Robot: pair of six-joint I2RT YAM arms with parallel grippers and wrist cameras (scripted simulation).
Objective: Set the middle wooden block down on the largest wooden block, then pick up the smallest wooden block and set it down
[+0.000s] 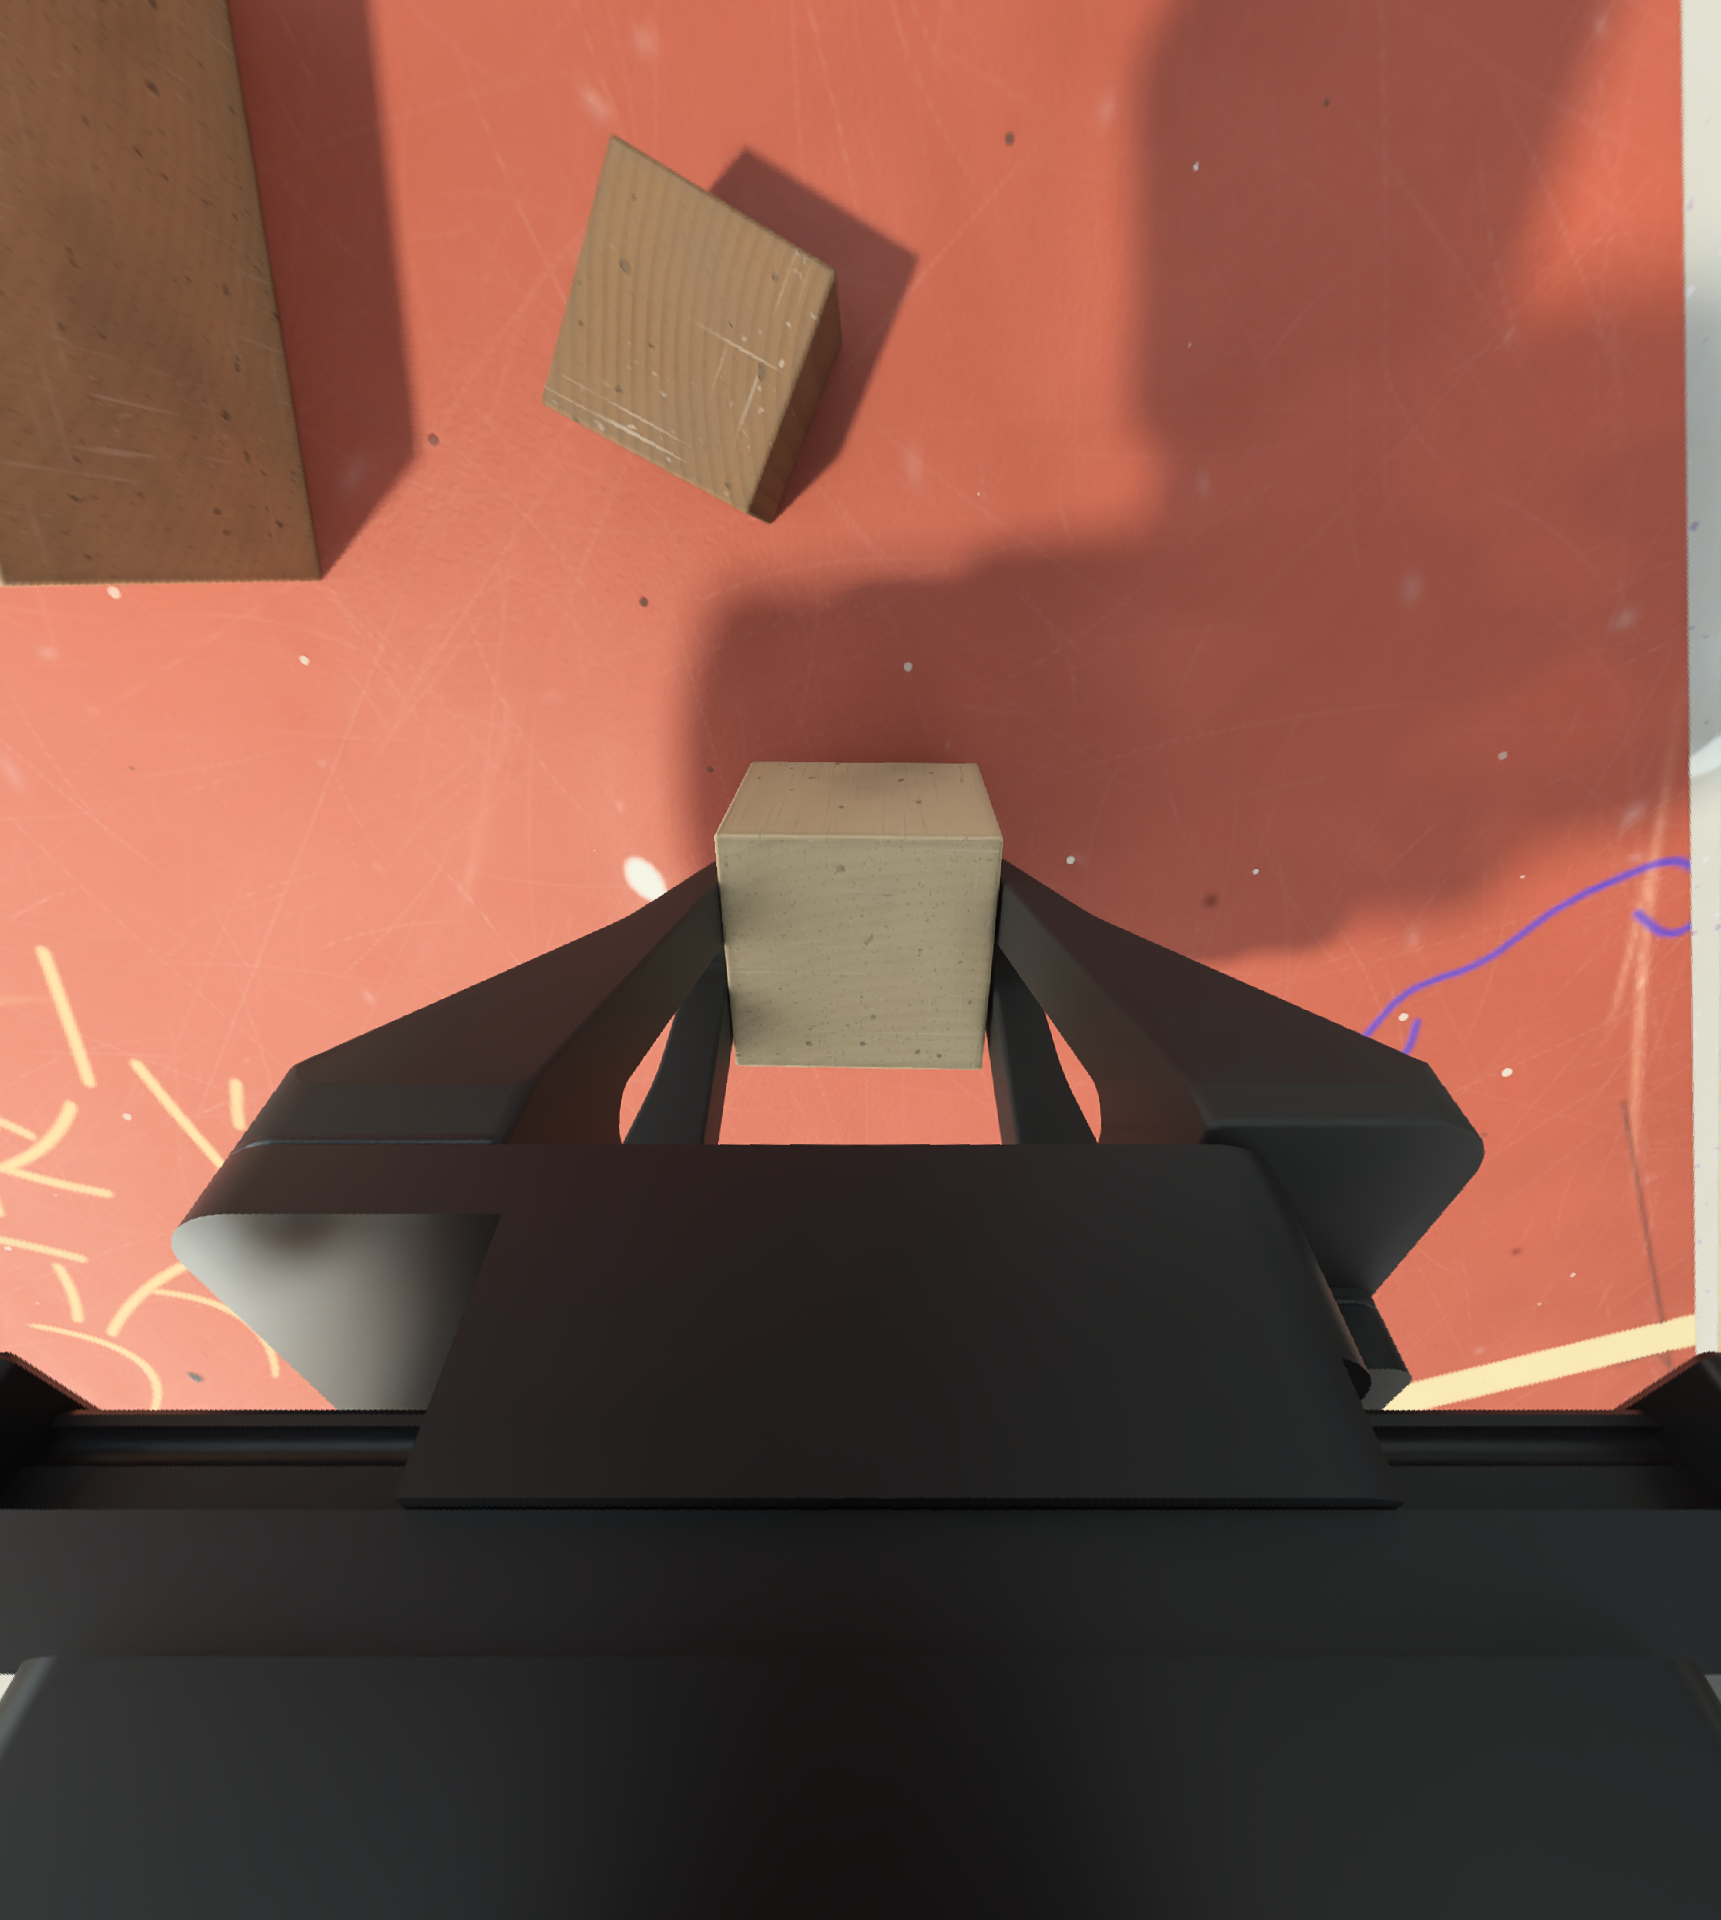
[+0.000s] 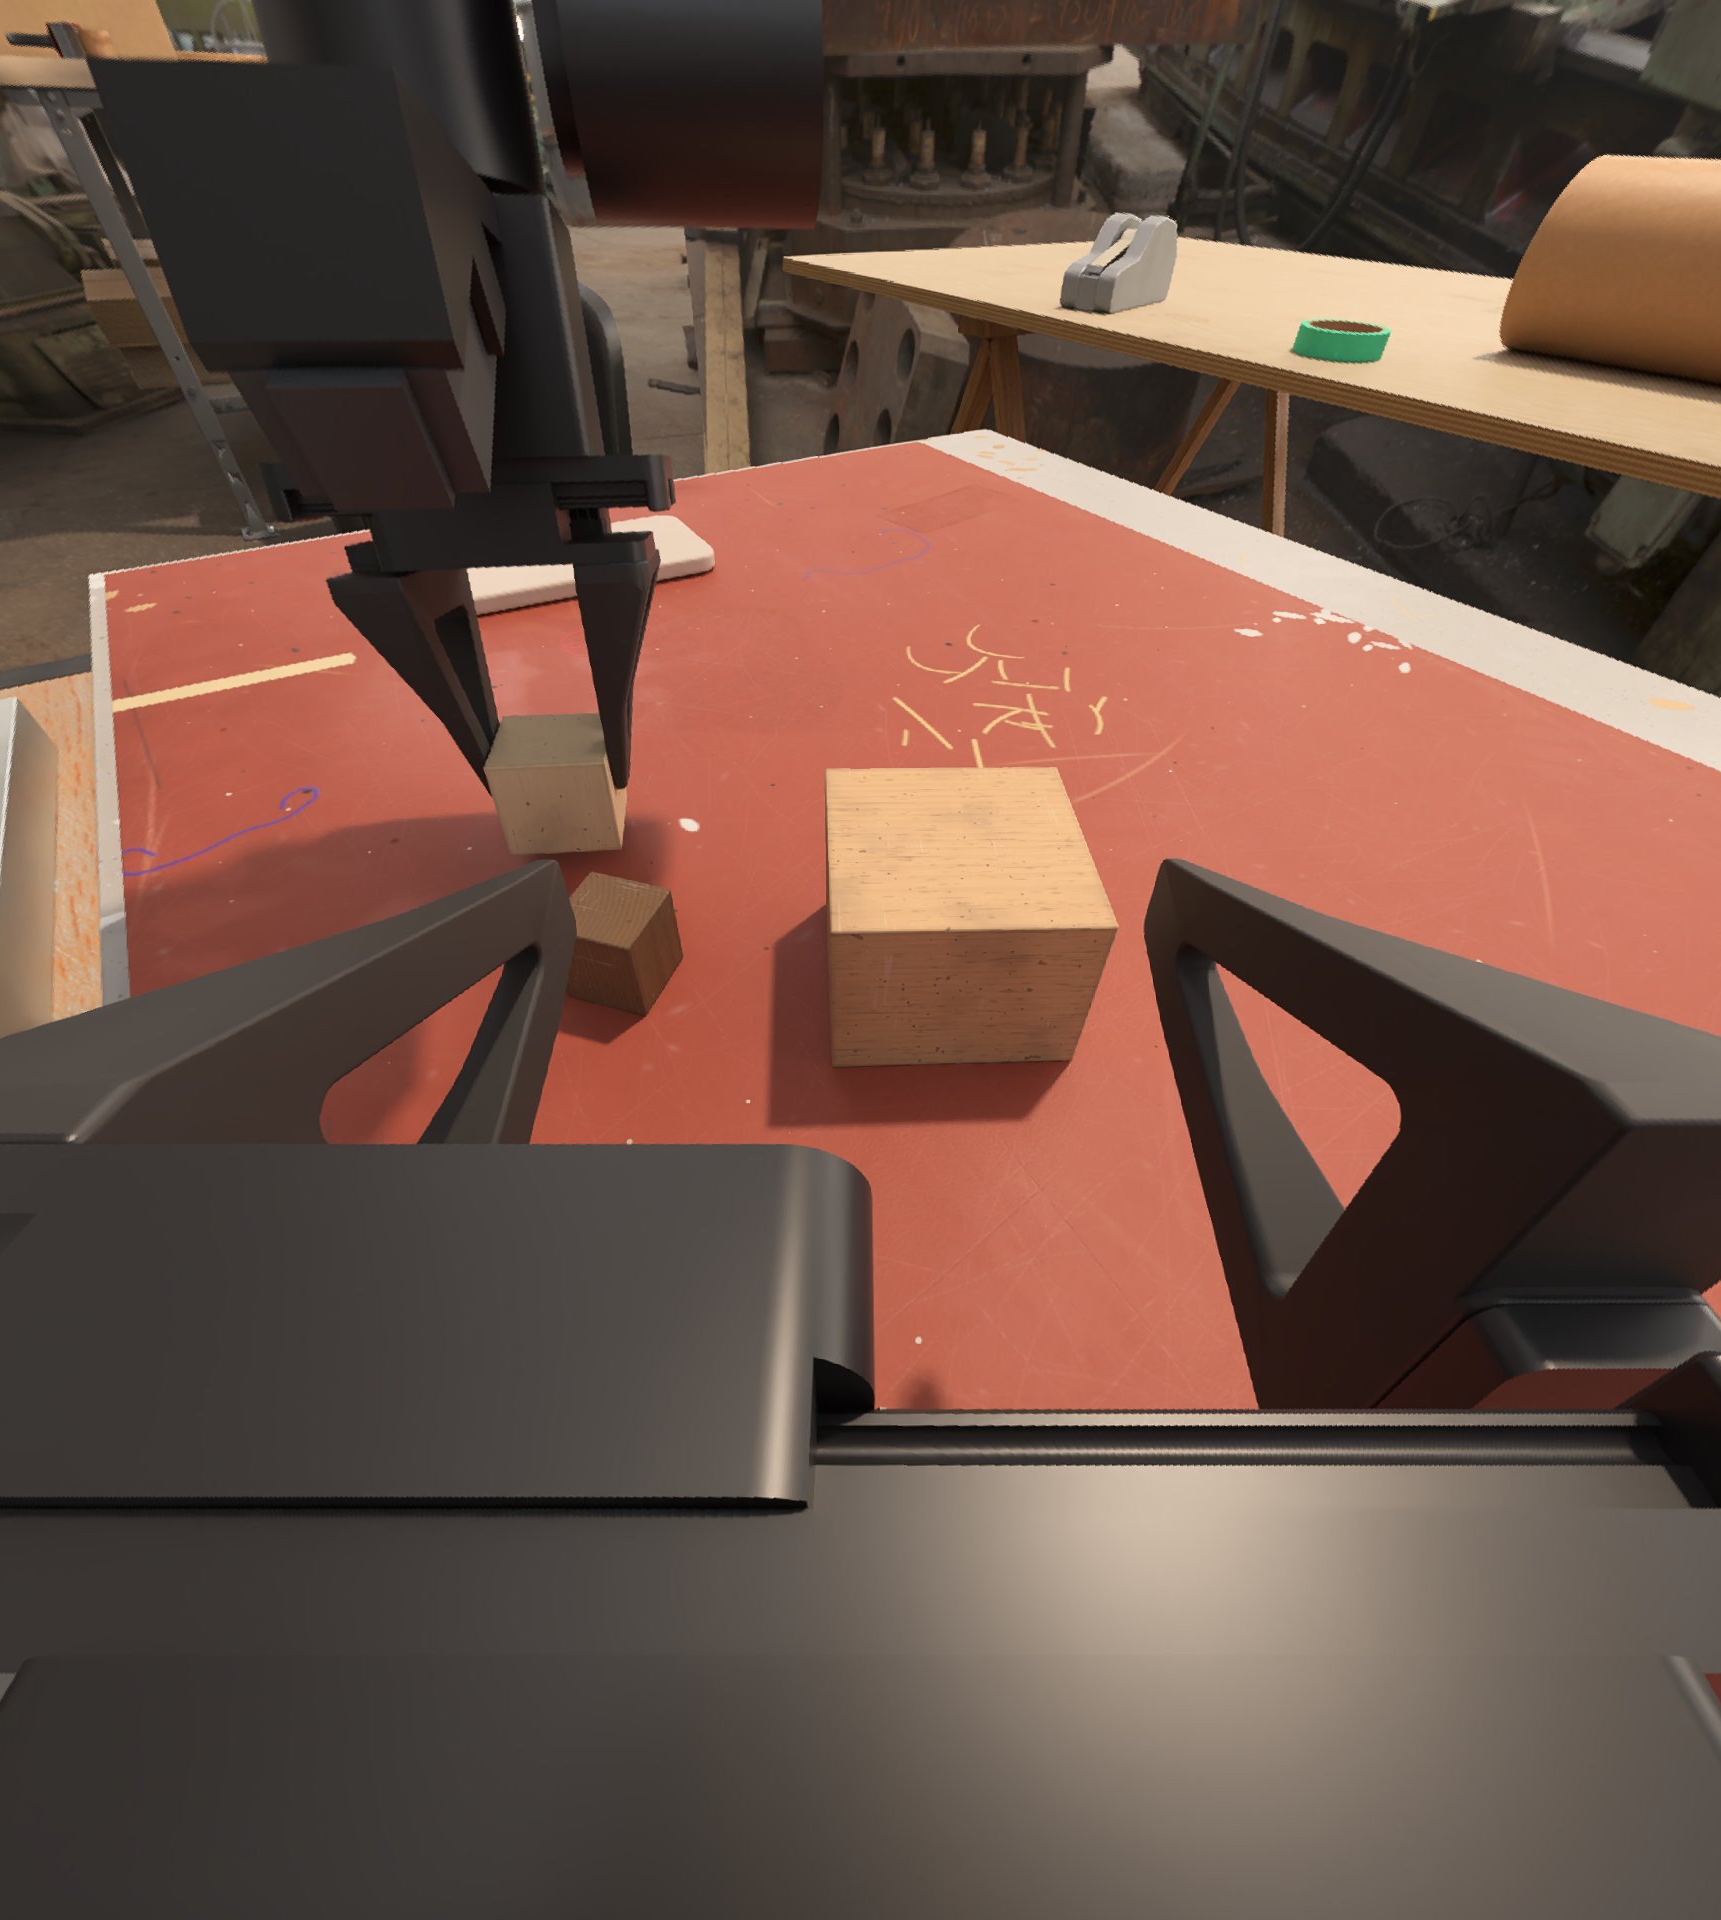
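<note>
- Left hand [image 1: 858, 914]: both fingers are pressed against opposite side faces of the middle wooden block [image 1: 856, 920], which sits squarely between the fingertips.
- Middle wooden block: pale beige cube with fine speckling and faint grain lines. In the right wrist view [image 2: 557, 781] its lower edge is at or just above the red tabletop [image 2: 1355, 831]; contact cannot be confirmed.
- Smallest wooden block [image 1: 695, 327]: darker brown, visible grain and light scratches, rotated at an angle. It rests on the tabletop ahead of the left hand's fingertips, apart from the held block.
- Largest wooden block [image 2: 960, 914]: light tan with horizontal grain and dark specks. It stands on the tabletop ahead of the right hand [image 2: 856, 894], and ahead and to the left of the left hand [image 1: 97, 291].
- Right hand: fingers spread wide, nothing between them, raised above the tabletop.
- Tabletop: red, scratched, with pale and purple scribbled markings.
</note>
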